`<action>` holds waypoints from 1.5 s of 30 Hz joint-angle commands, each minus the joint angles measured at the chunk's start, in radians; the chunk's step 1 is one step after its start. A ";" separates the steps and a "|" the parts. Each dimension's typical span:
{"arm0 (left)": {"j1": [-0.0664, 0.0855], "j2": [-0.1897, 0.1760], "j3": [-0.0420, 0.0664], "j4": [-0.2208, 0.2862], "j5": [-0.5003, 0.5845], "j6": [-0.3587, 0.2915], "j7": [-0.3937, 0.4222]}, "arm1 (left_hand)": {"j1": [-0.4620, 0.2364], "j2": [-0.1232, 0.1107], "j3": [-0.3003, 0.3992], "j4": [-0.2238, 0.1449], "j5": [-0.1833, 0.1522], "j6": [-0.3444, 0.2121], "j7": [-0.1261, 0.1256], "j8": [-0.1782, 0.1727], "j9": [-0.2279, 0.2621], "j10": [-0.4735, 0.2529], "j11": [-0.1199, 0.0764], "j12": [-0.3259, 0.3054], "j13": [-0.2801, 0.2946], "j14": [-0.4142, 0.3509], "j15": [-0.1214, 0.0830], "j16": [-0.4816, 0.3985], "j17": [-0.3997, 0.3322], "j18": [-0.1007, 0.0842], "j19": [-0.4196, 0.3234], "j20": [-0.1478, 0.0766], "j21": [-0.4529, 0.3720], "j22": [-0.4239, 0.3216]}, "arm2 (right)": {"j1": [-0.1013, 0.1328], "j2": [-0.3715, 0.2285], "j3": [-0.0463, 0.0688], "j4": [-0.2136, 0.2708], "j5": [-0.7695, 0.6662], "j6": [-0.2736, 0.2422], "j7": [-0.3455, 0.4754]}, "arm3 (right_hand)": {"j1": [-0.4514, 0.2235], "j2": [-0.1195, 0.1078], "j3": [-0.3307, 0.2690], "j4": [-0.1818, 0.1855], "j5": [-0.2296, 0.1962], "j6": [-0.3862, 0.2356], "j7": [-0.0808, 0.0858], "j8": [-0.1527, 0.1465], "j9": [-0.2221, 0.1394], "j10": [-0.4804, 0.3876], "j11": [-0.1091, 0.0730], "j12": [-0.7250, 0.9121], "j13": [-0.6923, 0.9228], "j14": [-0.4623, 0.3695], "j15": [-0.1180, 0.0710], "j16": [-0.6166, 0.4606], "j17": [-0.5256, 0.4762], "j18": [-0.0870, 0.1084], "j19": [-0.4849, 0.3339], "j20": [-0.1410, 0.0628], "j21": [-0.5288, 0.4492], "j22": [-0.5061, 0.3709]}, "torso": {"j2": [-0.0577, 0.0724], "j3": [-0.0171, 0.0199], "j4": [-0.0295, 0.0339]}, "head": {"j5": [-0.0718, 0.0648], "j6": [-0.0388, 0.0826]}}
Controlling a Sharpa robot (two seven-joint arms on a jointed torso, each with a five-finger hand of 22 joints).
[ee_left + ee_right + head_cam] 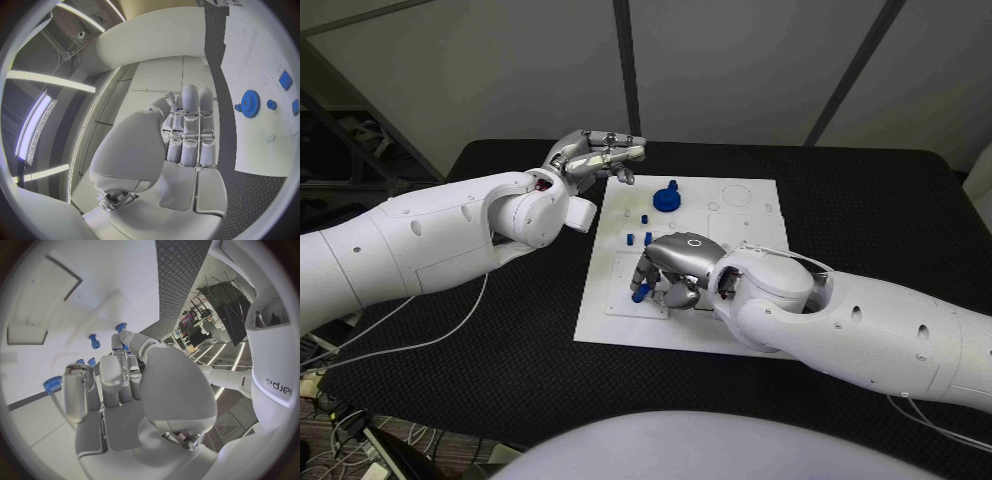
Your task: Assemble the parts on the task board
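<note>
Right hand [672, 272] low over board [733, 215], near end, pinching small blue peg [639, 294] in fingertips. Left hand [596, 155] raised off board's far left corner, fingers together, holding nothing. Blue gear [669, 197] stands on board's far part; small pegs [645, 238] mid-board. Parts likely light, rigid, smooth plastic: slippery, best pinched by sides. "arpa" legible on robot's body in right wrist view.

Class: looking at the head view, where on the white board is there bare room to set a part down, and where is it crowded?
Free: the task board far right corner, right of the blue gear. Crowded: the near half, where the right robot hand holds a blue part, beside small blue pegs.
</note>
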 commanded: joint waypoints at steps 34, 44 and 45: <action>0.001 0.001 0.001 -0.001 0.002 0.020 -0.005 | -0.014 0.000 0.009 -0.002 -0.007 -0.005 0.004 -0.005 -0.001 -0.003 0.005 -0.004 0.002 0.001 0.004 -0.006 -0.001 -0.012 0.006 0.001 -0.008 -0.002 | -0.008 -0.046 -0.004 0.047 -0.012 -0.180 0.012 | -0.069 -0.079 -0.052 0.031 -0.071 -0.284 -0.005 -0.018 -0.037 -0.155 0.039 -0.011 -0.015 -0.011 0.028 -0.021 -0.057 0.005 0.042 0.025 -0.072 0.167 | -0.002 0.0008 -0.0018 | -0.004 0.005; 0.001 -0.007 -0.002 0.001 0.002 0.020 -0.005 | -0.015 0.000 0.009 -0.003 -0.007 -0.005 0.004 -0.005 -0.001 -0.003 0.005 -0.004 0.002 0.001 0.004 -0.006 -0.002 -0.012 0.006 0.001 -0.009 -0.002 | -0.007 -0.287 0.017 0.180 0.246 -0.268 -0.052 | -0.158 -0.092 -0.126 0.124 -0.084 -0.168 0.021 0.021 -0.019 0.032 0.005 0.075 0.040 0.016 0.006 0.049 0.038 -0.016 0.082 0.009 0.014 0.226 | -0.004 0.0007 -0.0102 | -0.042 0.026; 0.001 -0.008 -0.002 0.001 0.002 0.020 -0.005 | -0.015 -0.001 0.009 -0.003 -0.008 -0.005 0.005 -0.005 -0.001 -0.003 0.006 -0.004 0.002 0.001 0.004 -0.006 -0.002 -0.012 0.006 0.001 -0.009 -0.003 | -0.007 -0.310 0.020 0.188 0.268 -0.278 -0.064 | -0.175 -0.097 -0.148 0.139 -0.084 -0.155 0.012 0.027 -0.015 0.066 -0.002 0.097 0.054 0.021 -0.001 0.067 0.064 -0.021 0.090 0.003 0.033 0.239 | -0.005 0.0006 -0.0116 | -0.052 0.030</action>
